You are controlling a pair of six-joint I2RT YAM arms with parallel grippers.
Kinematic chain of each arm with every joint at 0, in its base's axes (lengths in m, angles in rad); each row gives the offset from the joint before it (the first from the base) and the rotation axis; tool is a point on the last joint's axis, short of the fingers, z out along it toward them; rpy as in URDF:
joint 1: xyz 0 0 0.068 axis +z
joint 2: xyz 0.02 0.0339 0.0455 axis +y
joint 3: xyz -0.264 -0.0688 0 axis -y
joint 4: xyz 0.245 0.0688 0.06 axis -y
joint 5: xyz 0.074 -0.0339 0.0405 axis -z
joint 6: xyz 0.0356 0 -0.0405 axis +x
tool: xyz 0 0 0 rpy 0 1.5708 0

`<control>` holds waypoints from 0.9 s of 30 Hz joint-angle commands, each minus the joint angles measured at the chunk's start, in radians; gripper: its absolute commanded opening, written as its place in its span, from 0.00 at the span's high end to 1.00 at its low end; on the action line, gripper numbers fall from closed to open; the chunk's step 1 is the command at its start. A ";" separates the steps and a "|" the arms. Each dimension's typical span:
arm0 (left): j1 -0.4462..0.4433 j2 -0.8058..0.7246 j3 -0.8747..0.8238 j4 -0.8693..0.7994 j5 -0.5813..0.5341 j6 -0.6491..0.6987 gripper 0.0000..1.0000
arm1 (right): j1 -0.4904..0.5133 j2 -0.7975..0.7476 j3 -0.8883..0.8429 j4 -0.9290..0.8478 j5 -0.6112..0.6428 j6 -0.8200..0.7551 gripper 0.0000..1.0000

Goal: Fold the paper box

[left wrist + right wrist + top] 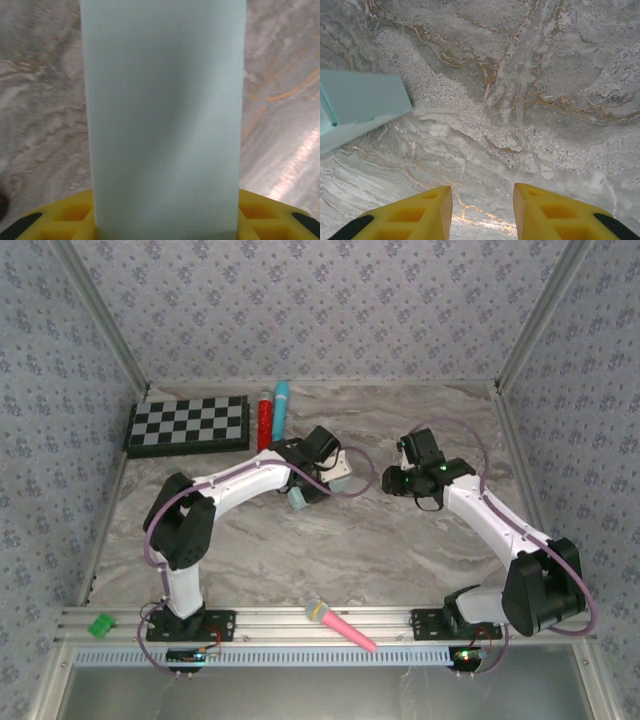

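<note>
Lengthwise, paper box (162,115) straight out from gripping left hand (164,222); right hand (482,210) spread.

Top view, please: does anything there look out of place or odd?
Yes: a pink toy microphone lies askew across the metal rail at the near edge, off the marble tabletop. A green block also sits at the rail's left end.

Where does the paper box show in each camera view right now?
Top external: paper box sits just left of centre, a small pale patch below the left arm's wrist.
Left wrist: it runs down the centre, top to bottom.
Right wrist: it is at the left edge, mid-height.
Shared landmark: marble tabletop.
</note>
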 commanded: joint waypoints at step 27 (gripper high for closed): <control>-0.221 0.063 -0.362 0.844 -0.734 0.320 0.49 | -0.030 -0.009 -0.052 0.034 0.012 0.014 0.61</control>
